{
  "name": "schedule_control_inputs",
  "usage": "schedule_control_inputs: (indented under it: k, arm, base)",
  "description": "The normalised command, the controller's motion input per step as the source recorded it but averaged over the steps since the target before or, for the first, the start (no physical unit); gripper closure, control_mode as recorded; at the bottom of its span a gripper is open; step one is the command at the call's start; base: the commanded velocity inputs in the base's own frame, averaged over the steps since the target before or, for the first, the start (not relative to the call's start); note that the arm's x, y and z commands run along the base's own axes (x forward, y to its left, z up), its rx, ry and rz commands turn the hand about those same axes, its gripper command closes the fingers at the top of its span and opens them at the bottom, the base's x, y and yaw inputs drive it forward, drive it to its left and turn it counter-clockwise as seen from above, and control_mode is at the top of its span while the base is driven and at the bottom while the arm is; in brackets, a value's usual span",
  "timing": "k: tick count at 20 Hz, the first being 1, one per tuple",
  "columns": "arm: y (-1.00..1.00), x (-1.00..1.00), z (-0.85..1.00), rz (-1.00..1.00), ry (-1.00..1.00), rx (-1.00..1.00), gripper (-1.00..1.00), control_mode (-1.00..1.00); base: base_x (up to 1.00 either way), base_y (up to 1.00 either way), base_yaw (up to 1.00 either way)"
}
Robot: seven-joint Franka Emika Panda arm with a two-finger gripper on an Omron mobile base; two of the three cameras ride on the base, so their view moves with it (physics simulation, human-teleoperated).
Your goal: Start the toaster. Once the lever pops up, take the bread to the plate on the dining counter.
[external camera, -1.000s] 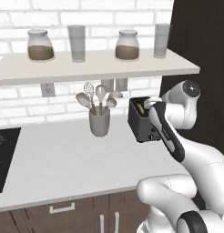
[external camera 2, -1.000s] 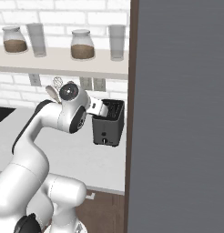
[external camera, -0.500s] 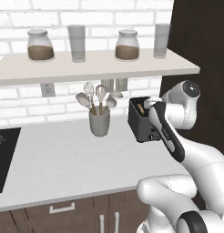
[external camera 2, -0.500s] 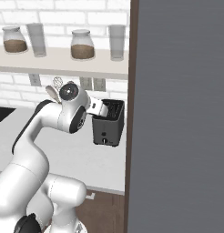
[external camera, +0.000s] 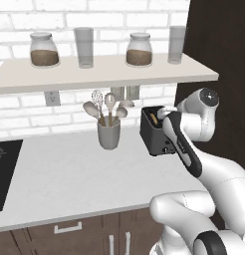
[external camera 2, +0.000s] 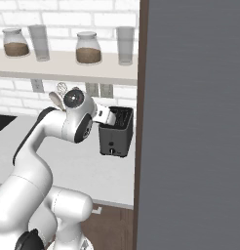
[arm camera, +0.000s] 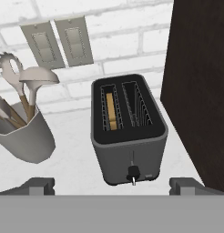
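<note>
Hand view: toaster (arm camera: 128, 136) sits center frame on the worktop (arm camera: 73, 170), bread (arm camera: 111, 110) down in its left slot, right slot beside it. Lever knob (arm camera: 132, 171) at the lower middle of the toaster's near face. Utensil cup (arm camera: 23, 136) at left edge, apart from the toaster, spoons standing in it. Two wall plates (arm camera: 57, 42) upper left on the brick wall behind. Tall cabinet panel (arm camera: 200, 86) along the right side, just right of the toaster. Left base view: toaster (external camera: 154, 131) right of center, utensil cup (external camera: 109, 133) to its left, shelf (external camera: 104, 72) above both with jars and glasses on it, cooktop (external camera: 4, 167) at lower left edge.
</note>
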Motion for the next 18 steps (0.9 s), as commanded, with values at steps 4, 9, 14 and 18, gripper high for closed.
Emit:
schedule_control_inputs:
  k: [4,9,14,18]
  arm:
    - [0.0,0.0,0.0,0.0,0.0,0.0,-1.0,-1.0]
    - [0.0,0.0,0.0,0.0,0.0,0.0,-1.0,-1.0]
    - [0.0,0.0,0.0,0.0,0.0,0.0,-1.0,-1.0]
    - [0.0,0.0,0.0,0.0,0.0,0.0,-1.0,-1.0]
  base:
    - [0.0,0.0,0.0]
    - [0.0,0.0,0.0]
    - [0.0,0.0,0.0]
    - [0.0,0.0,0.0]
